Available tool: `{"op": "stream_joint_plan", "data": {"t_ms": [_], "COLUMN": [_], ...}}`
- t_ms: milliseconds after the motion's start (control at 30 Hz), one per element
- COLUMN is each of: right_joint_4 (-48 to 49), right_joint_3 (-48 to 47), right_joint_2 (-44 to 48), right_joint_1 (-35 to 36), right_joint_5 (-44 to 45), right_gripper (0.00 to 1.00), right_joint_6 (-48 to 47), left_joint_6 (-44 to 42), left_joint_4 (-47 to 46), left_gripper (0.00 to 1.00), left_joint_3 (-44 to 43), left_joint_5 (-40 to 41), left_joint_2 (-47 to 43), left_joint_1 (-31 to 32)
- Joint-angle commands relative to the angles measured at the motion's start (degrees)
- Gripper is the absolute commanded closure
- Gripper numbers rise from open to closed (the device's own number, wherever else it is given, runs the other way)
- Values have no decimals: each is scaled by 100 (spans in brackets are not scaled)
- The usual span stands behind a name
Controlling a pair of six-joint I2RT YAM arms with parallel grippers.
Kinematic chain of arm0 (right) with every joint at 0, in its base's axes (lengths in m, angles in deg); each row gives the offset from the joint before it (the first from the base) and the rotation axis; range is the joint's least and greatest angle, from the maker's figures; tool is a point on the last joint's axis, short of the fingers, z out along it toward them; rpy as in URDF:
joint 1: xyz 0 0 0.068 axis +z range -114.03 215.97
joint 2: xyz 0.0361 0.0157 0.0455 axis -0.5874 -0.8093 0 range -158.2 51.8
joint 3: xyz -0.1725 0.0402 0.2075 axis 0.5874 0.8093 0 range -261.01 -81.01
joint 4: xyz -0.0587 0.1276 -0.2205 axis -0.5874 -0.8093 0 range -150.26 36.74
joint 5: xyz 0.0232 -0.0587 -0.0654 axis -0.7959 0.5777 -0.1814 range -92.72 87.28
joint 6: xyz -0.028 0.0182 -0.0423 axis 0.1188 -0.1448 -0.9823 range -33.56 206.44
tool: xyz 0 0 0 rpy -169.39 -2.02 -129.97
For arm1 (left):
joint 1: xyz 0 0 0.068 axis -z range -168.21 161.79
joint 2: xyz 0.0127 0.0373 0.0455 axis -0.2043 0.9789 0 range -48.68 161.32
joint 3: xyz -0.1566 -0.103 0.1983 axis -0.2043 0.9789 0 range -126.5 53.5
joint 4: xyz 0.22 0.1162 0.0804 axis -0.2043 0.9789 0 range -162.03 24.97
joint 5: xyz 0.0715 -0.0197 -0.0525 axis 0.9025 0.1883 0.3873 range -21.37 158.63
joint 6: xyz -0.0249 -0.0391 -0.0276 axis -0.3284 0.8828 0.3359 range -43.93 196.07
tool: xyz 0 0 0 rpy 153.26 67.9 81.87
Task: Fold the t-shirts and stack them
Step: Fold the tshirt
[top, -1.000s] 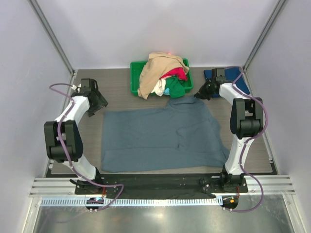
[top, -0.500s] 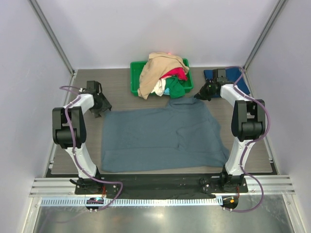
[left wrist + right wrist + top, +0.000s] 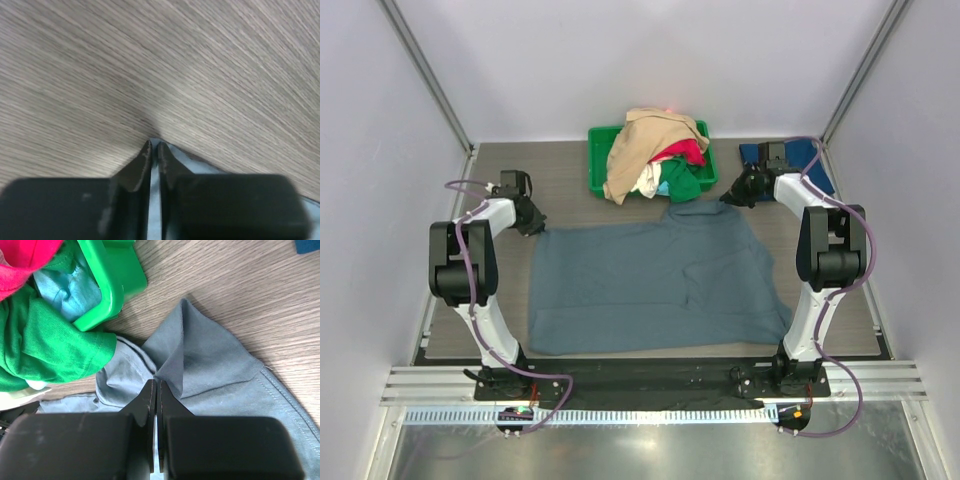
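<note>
Pale walls (image 3: 640, 60) close in a wood-grain worktop (image 3: 570, 175), where one shirt lies folded in half and both hands grip its far edge.
By my judgement the task is near its beginning: the grey-blue t-shirt (image 3: 650, 285) lies flat in the middle of the worktop already folded in half lengthwise. A heap of tan, red, green, white and light blue t-shirts (image 3: 655, 150) waits in and over the green bin (image 3: 598, 160) at the far side. Only the dark navy t-shirt (image 3: 825, 170) at the far right looks set aside. The left hand (image 3: 532, 225) is nearly closed, pinching the far left corner of the grey-blue t-shirt. The right hand (image 3: 732, 197) is closed on a raised fold at the shirt's far right, beside the bin. The next fold seems ready to start; all the heaped shirts are left to do.
</note>
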Motion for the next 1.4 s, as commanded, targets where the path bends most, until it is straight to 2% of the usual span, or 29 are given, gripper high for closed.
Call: {"op": "stream_joint_plan", "data": {"t_ms": [0,33,400,867,1267,1367], "right_joint_4": [148,148,104,-133,-370,-441], "right_joint_3": [-3,-3,260,1025,2149,2483], "right_joint_2": [119,119,734,1744,3502,4002], "right_joint_1": [-11,-20,-20,-28,-134,-380], "right_joint_5": [-67,-76,-41,30,231,284], "right_gripper": [99,99,99,99,99,99], "right_joint_6": [-96,-87,54,-96,-78,-69], "left_joint_6": [30,30,47,135,223,250], "left_joint_4": [-55,-37,165,165,86,69], "left_gripper": [97,100,100,100,100,100], "left_joint_3": [-46,-64,129,885,1675,1799], "left_joint_5": [-171,-171,-66,-119,223,285], "left_joint_2": [118,92,-962,-2061,-2809,-3002], "left_joint_1": [48,48,40,48,40,48]}}
